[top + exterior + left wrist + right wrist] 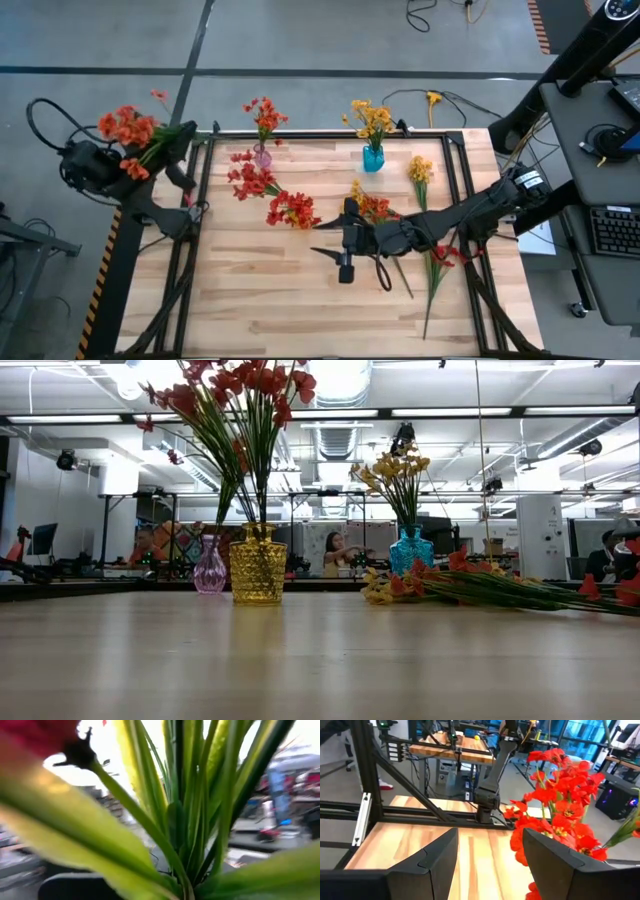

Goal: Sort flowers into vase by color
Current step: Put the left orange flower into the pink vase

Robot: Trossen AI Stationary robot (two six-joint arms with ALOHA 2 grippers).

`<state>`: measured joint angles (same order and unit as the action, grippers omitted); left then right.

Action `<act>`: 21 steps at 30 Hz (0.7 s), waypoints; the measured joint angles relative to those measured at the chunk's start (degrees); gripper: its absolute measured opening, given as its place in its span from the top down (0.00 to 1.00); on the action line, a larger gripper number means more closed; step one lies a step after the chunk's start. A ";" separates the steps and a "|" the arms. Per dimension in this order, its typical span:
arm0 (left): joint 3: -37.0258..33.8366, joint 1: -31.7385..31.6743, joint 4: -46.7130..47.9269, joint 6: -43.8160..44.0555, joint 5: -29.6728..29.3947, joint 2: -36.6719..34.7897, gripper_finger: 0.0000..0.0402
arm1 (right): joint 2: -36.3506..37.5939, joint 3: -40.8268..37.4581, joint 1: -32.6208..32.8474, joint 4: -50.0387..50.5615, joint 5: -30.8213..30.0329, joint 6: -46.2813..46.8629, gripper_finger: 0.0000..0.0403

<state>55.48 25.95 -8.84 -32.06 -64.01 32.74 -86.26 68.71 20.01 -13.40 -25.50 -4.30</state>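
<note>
right tool [347, 243]: fingers apart, empty | red flowers [291, 210] just beside | left tool [150, 160]: apparently clamping red sprig [128, 130]

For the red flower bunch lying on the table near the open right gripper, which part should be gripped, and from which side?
Grip the red flower bunch low, just beside its blossoms, coming from above with the right gripper, whose fingers are open. It lies flat on the table, so a side approach would likely push it. Its stems are hard to make out.

The table [300, 290] is pale, matt wood planking; the yellow vase [258, 565], pink vase [209, 566] and blue vase [410, 550] are glossy faceted glass.
</note>
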 joint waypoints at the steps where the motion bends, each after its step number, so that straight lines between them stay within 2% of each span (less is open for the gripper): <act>1: 0.00 -0.67 0.22 -0.20 -1.39 0.28 1.00 | 0.00 0.00 -0.16 -0.11 0.00 0.05 0.47; 4: 0.00 -3.60 2.59 -0.16 -4.91 1.27 1.00 | -0.05 -0.01 -0.36 -0.15 0.04 0.35 0.47; 8: 0.00 -7.97 7.61 4.73 -4.97 2.03 1.00 | -0.07 -0.02 -0.46 -0.16 0.11 0.84 0.47; 10: 0.00 -10.25 11.03 8.34 -2.91 2.36 1.00 | -0.07 -0.02 -0.46 -0.23 0.15 0.90 0.47; 14: 0.00 -16.56 17.53 16.01 5.49 3.85 1.00 | -0.07 -0.02 -0.46 -0.44 0.15 1.40 0.47; 18: 0.00 -24.57 20.69 17.14 7.08 5.20 1.00 | -0.09 -0.02 -0.46 -0.39 0.15 1.77 0.47; 21: 0.00 -31.67 21.46 18.56 15.75 5.39 1.00 | -0.09 -0.28 -0.46 -0.17 0.13 1.93 0.47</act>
<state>55.48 -5.71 12.62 -13.50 -48.26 38.13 -86.35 68.43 19.55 -13.57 -25.36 -2.37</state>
